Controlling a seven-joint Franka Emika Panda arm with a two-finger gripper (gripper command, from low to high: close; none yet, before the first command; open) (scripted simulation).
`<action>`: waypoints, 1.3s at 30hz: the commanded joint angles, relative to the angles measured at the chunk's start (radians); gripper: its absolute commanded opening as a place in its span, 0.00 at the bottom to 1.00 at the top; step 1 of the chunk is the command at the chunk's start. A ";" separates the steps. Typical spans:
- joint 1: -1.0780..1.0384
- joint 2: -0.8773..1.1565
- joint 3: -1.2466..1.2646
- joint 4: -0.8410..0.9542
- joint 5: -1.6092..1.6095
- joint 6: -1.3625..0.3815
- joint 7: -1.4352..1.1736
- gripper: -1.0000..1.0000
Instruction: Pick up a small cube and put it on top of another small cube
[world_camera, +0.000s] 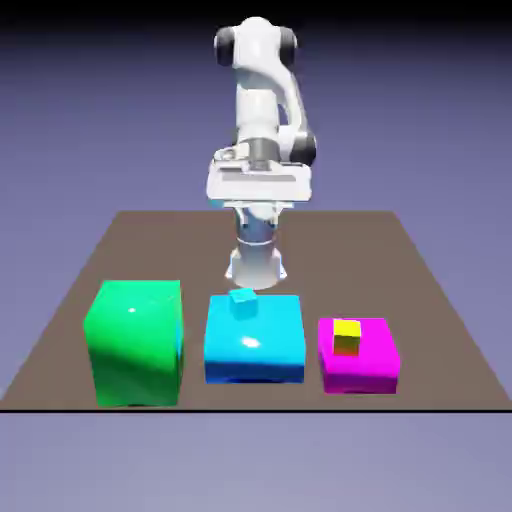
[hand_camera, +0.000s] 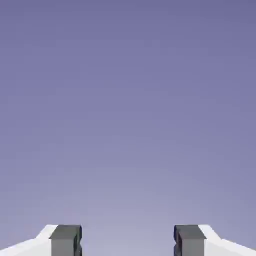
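A small yellow cube (world_camera: 347, 335) sits on top of a big pink block (world_camera: 360, 357), near the front of its top face. It looks red on its lower front side. A small light-blue cube (world_camera: 242, 300) sits on a big light-blue block (world_camera: 254, 340), close to the far edge. A big green block (world_camera: 134, 342) stands at the exterior view's left. All three big blocks stand in a row on the brown table (world_camera: 420, 280).

The white robot arm (world_camera: 262, 120) is folded up high, well away from the cubes. The gripper (hand_camera: 128, 240) is spread wide with nothing between its grey fingertips (hand_camera: 65, 239). The hand view shows only the plain backdrop, so the hand is not yet looking at the table.

The step now is probably to go and get one small cube. To do it well, the hand should tip down, line up right over the cube, stay spread wide, and come down straight so one fingertip passes on each side.
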 joint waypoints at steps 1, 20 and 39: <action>-0.006 0.027 -0.034 0.025 0.023 -0.044 0.004 0.50; -0.129 0.563 -0.665 0.471 0.461 -0.870 0.080 0.50; -0.316 1.055 -0.576 0.317 0.650 -0.971 -0.080 0.00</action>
